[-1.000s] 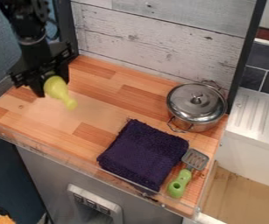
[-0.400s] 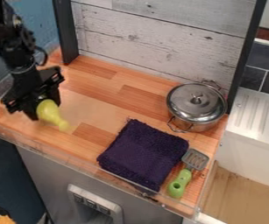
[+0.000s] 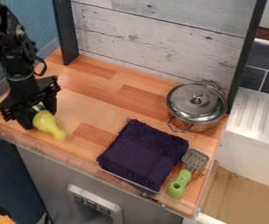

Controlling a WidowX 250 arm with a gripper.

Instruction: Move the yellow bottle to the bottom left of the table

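Your yellow bottle point(image 3: 47, 124) is over on the left of the dark purple towel point(image 3: 143, 154), near the front left part of the desk point(image 3: 104, 103). You have it tipped, with its fat end up at the claw point(image 3: 38, 114) and its skinny end pointing down and across, toward the towel's side. You can't tell from here if the bottle touches the wood. Your black claw is clenched on the bottle's fat end, to the left of the towel too. Your black arm point(image 3: 16, 59) comes down from the top left, well apart from the towel, and ends at the claw.

The towel is folded into a thick, flat square, and it lies a bit crooked to you. Just to the right of the towel you have a spatula point(image 3: 184, 175). Its grey head with slots is by the towel's right corner, and its green handle with a hole points down to the front. Behind the towel and to the right, you can see a shiny silver pot point(image 3: 196, 107). Its lid point(image 3: 196, 99) is on, with a little knob on top. One loop handle sticks out toward the towel, and one is at the back.
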